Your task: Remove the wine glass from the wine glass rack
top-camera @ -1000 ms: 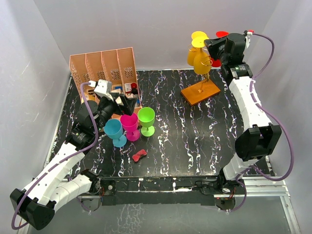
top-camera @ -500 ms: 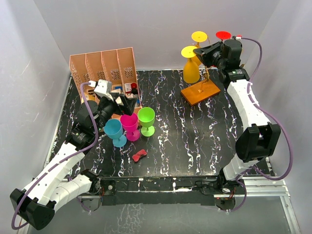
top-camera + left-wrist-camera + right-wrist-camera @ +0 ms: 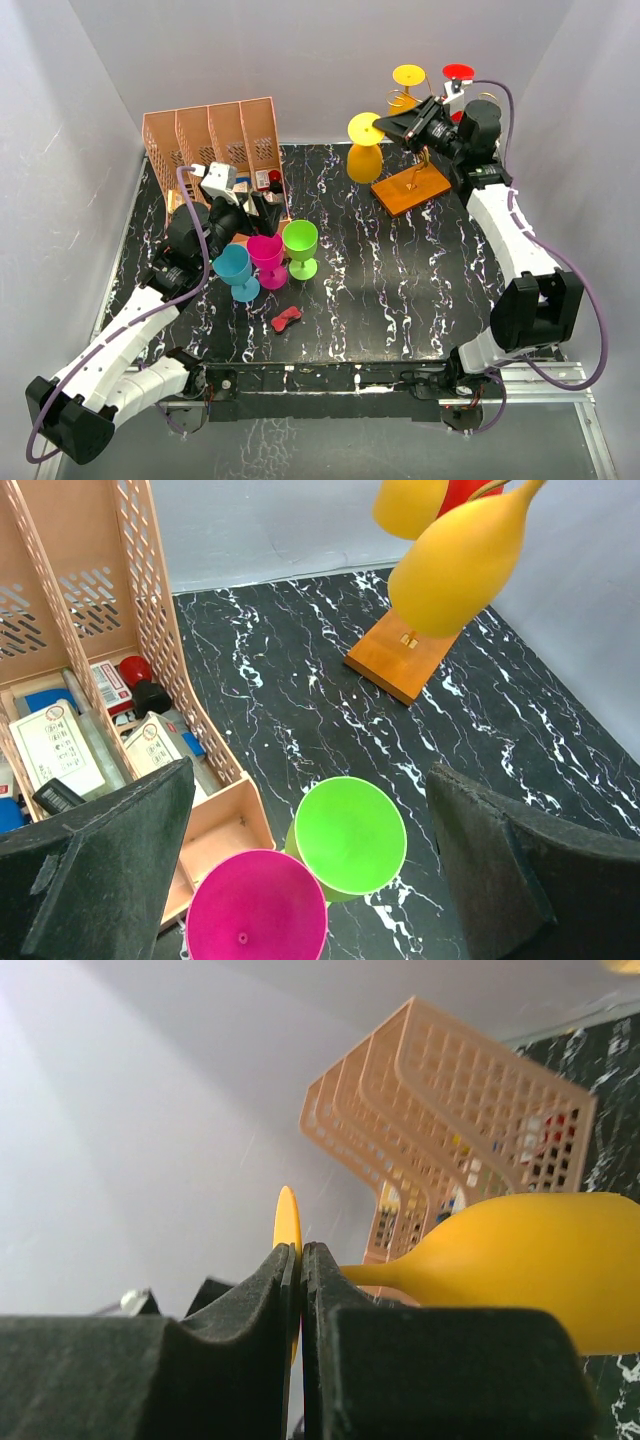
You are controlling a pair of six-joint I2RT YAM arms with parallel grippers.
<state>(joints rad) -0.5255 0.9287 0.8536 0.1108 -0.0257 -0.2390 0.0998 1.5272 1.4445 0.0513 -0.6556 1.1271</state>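
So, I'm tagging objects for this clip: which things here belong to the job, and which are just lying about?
Job: yellow plastic wine glass, clamped in the right gripper; gold wire wine glass rack on wooden base.
Lying about: blue plastic goblet; magenta plastic goblet; green plastic goblet; pink slotted file organiser; small red object.

Matt yellow plastic wine glass [image 3: 364, 152], wooden rack base [image 3: 410, 190], smooth marbled table [image 3: 400, 285]

Wine glass [image 3: 364, 158] left of rack [image 3: 411, 191]; cups [image 3: 268, 252] before organiser [image 3: 208, 138].
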